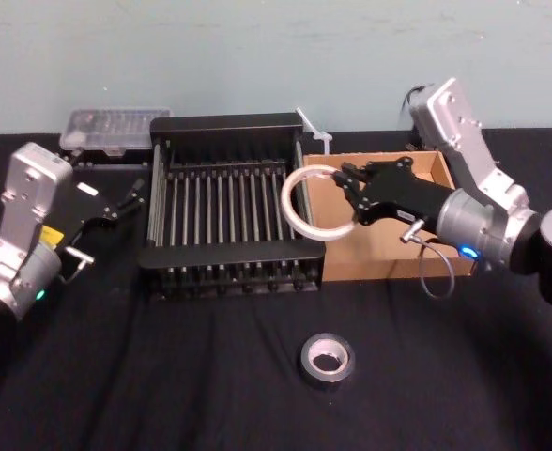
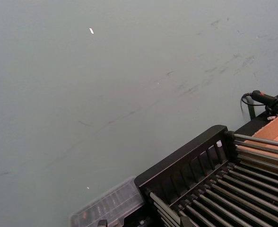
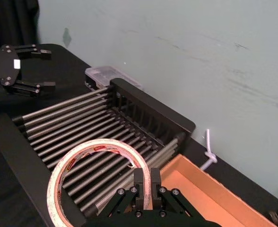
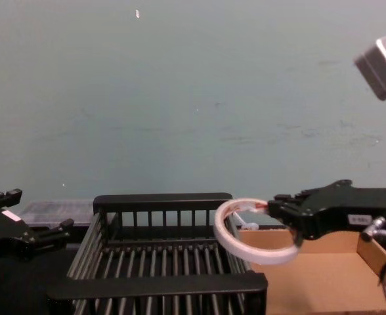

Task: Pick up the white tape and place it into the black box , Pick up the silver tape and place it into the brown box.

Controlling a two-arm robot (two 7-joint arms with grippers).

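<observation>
Judging the risk first, we note the black box [image 1: 227, 218] at centre frame and the brown box [image 1: 389, 246] touching it at right: the white tape [image 1: 306, 203] hangs over their shared edge, so an early release could drop it in the wrong box. Reaching in from the right, the right gripper [image 1: 353, 199] pinches the ring's rim. The left gripper [image 1: 133, 195] waits spread at left. The silver tape [image 1: 328, 360] lies lower centre.
</observation>
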